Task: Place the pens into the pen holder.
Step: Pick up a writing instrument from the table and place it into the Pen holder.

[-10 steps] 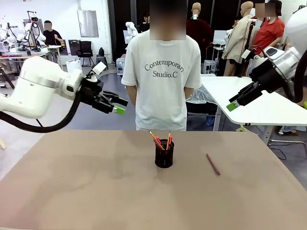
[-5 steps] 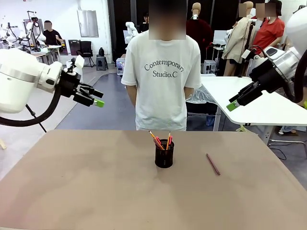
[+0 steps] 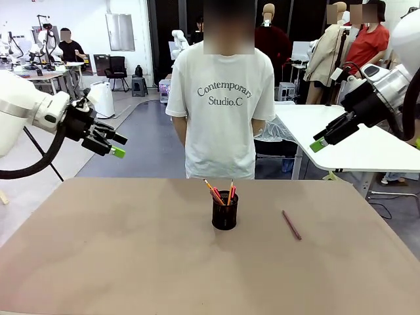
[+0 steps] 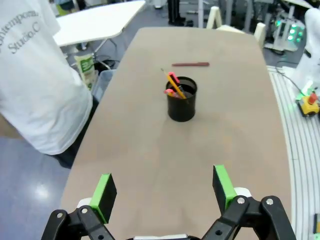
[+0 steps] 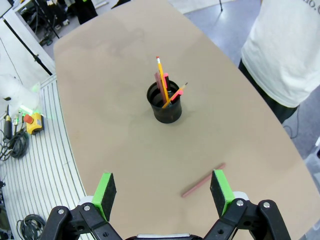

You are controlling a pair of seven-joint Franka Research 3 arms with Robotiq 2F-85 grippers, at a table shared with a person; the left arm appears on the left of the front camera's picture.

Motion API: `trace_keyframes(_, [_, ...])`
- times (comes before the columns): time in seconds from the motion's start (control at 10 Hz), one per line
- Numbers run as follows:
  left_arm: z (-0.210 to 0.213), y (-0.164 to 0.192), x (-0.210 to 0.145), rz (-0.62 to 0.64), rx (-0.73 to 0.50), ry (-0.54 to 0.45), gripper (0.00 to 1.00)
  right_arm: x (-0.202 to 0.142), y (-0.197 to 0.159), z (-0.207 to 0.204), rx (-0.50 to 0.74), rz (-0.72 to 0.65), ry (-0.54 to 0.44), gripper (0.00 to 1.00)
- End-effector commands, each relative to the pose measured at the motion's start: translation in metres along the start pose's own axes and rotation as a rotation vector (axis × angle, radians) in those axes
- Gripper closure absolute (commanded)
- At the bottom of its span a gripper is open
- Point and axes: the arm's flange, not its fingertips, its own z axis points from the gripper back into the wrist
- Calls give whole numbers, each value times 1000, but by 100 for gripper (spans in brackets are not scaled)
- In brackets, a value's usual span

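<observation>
Right gripper (image 5: pixel 163 186) wide open, empty, high above table (image 3: pixel 131 249); left gripper (image 4: pixel 165 192) open, empty too. Maroon pen (image 5: pixel 202 179) lies flat near pen holder (image 5: pixel 165 106), apart; set jaws across shaft, pinch mid-length, lift level

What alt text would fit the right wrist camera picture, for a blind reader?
A black mesh pen holder stands on a tan table, holding a yellow pencil and a red-and-black pen. A maroon pen lies flat, apart from it. The right gripper hangs open and empty above.
</observation>
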Motion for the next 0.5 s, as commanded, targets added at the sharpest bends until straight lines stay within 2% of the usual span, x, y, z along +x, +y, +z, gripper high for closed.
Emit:
trace_keyframes(0.0, [3,-6,-4,-13,-71,-12,0,1,0,1,5,8,-13,0])
trace_keyframes(0.1, [2,-8,-6,-8,-64,-8,0,1,0,1,5,8,-13,0])
trace_keyframes(0.2, [-2,-5,-6,-37,-4,-20,0,1,0,1,5,8,-13,0])
trace_keyframes(0.4, [-3,-5,0,2,-52,-15,0,1,0,1,5,8,-13,0])
